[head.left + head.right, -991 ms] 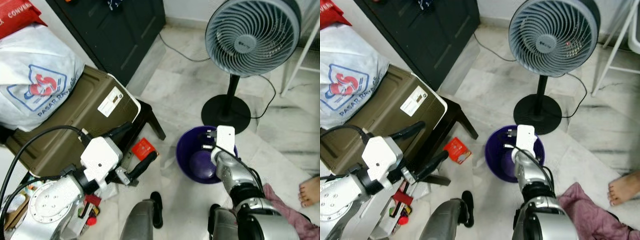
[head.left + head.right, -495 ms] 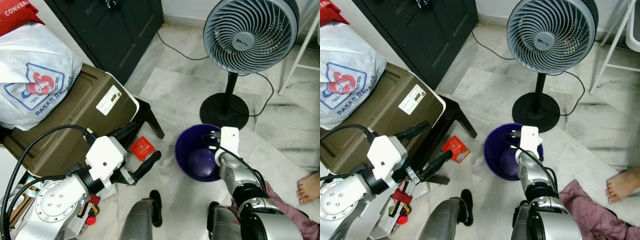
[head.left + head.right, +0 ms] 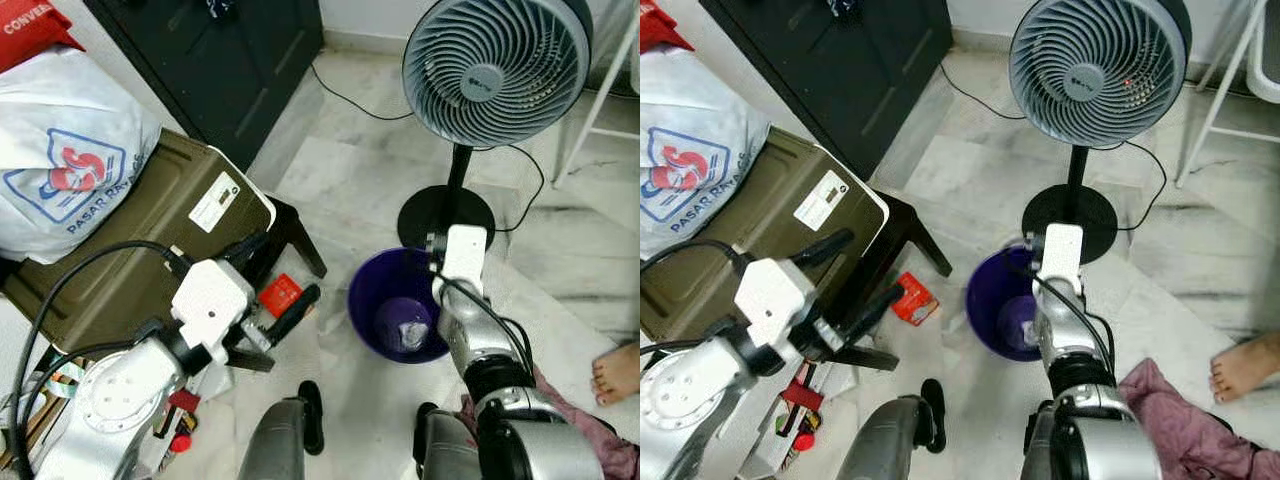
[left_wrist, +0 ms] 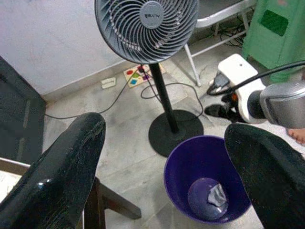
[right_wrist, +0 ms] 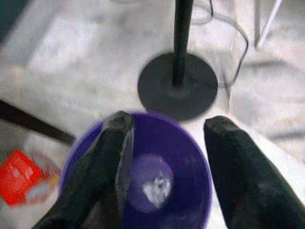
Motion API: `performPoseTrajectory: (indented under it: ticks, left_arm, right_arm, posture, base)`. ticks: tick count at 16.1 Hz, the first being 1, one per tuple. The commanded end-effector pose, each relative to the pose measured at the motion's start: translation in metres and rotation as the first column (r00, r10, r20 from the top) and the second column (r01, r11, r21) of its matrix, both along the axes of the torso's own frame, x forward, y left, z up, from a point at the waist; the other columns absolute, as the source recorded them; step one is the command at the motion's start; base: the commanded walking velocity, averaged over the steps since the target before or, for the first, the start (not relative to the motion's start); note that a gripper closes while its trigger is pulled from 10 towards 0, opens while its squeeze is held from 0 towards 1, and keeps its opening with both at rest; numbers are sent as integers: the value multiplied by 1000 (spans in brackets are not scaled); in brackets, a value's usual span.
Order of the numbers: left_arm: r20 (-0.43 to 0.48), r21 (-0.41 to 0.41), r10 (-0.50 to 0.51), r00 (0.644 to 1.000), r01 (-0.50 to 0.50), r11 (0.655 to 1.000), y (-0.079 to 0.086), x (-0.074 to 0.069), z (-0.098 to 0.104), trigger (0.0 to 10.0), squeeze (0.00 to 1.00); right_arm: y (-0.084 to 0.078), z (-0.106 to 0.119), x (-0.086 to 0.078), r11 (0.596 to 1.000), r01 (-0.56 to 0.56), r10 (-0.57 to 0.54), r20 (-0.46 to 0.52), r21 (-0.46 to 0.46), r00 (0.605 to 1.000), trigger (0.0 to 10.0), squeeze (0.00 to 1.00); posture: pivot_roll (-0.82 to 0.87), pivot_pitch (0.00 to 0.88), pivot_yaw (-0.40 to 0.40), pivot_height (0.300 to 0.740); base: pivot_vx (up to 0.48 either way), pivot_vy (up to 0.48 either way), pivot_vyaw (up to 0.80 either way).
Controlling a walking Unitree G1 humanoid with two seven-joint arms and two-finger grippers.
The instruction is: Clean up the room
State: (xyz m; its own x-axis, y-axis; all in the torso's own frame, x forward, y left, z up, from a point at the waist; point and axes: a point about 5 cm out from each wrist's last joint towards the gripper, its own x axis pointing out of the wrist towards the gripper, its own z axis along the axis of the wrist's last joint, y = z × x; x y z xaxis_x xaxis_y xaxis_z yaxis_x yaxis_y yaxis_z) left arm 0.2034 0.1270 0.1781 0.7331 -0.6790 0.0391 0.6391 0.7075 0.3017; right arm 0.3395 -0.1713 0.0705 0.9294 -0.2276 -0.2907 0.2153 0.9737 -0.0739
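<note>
A standing fan [image 3: 498, 62] rises at twelve o'clock on the marble floor [image 3: 340, 180], and an olive case [image 3: 150, 240] with a printed white sack [image 3: 70, 150] on it fills the nine o'clock side. At six o'clock from the fan's base sits the purple bin [image 3: 368, 300], holding one small crumpled pale scrap [image 3: 412, 333] on its bottom. The right gripper [image 5: 167, 162] hangs directly above the bin with its fingers spread and nothing between them. The next piece of litter looks to be the red packet [image 3: 281, 295], lying flat on the floor at nine o'clock from the bin, just beside the stool leg [image 3: 300, 240]. The left gripper [image 4: 167, 167], fingers also wide apart and empty, hovers almost over that packet and is clearly the nearer arm; the bin lies at three o'clock from it.
</note>
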Motion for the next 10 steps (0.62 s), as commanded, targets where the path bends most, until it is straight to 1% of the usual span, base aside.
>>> performPoseTrajectory:
  ticks: [1, 2, 3, 5, 7, 8, 9, 10]
  left_arm:
    - [10, 7, 27, 1000, -27, 1000, 1, 4, -3, 10000, 0]
    - [19, -3, 36, 999, -36, 999, 0, 9, -3, 10000, 0]
    - [35, -19, 51, 998, -50, 999, -2, 12, -2, 10000, 0]
    - [69, -49, 79, 995, -75, 996, -6, 22, -1, 10000, 0]
    - [99, -68, 108, 989, -102, 992, -8, 34, -2, 10000, 0]
    - [123, -85, 149, 981, -139, 987, -6, 41, -1, 10000, 0]
    - [129, -96, 176, 976, -164, 982, -5, 47, -2, 10000, 0]
    - [142, -110, 223, 964, -209, 972, -2, 53, -1, 10000, 0]
  right_arm:
    - [20, -3, -7, 998, -57, 57, 6, 27, 998, 10000, 1000]
    - [25, 0, -10, 997, -76, 75, 21, 31, 997, 10000, 1000]
    - [34, 4, -18, 993, -112, 111, 50, 36, 993, 10000, 1000]
    - [45, 17, -33, 983, -184, 181, 123, 19, 976, 10000, 1000]
    - [44, 30, -39, 970, -241, 245, 199, -46, 949, 10000, 1000]
    - [41, 38, -43, 958, -273, 288, 241, -92, 927, 10000, 1000]
    - [39, 40, -41, 953, -285, 301, 250, -97, 920, 10000, 1000]
    - [36, 43, -43, 950, -292, 311, 256, -110, 915, 10000, 1000]
  posture:
    - [195, 252, 199, 740]
    - [181, 240, 188, 740]
    - [168, 227, 179, 740]
    - [131, 190, 152, 740]
    - [89, 137, 126, 740]
    - [64, 100, 111, 740]
    - [53, 80, 105, 740]
    - [40, 57, 98, 740]
  base:
    - [0, 0, 0]
    - [0, 0, 0]
    - [0, 0, 0]
    - [0, 0, 0]
    - [0, 0, 0]
    - [0, 0, 0]
    - [0, 0, 0]
    - [0, 0, 0]
